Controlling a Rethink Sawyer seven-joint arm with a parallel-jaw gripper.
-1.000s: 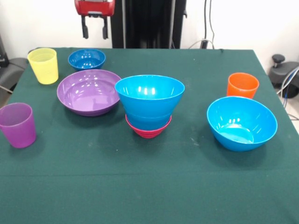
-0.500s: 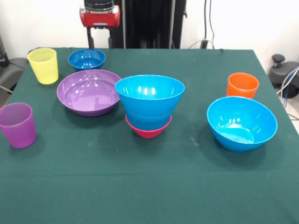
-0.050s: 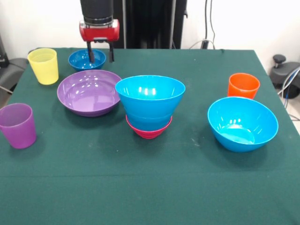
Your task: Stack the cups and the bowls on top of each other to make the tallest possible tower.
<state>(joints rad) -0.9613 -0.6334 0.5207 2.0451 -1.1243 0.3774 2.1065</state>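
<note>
My gripper (image 3: 101,55) hangs open over the right rim of a small dark blue bowl (image 3: 80,60) at the back left. One finger (image 3: 91,56) is inside the bowl and the other is outside its rim. At the centre, the tower (image 3: 150,105) is blue bowls nested on a small magenta bowl (image 3: 149,130). A wide purple bowl (image 3: 88,92) lies just left of it. A large blue bowl (image 3: 242,123) sits at the right with an orange cup (image 3: 243,86) behind it. The yellow cup (image 3: 43,65) stands at the far left, the purple cup (image 3: 18,125) at the near left.
A green cloth (image 3: 154,183) covers the table. A black column (image 3: 150,23) rises behind the table's far edge. Cables and a black stand (image 3: 284,70) sit off the right side.
The gripper has come down from the top edge and a little to the right, so its fingers now straddle the small dark blue bowl's rim. The cups and bowls have not moved.
</note>
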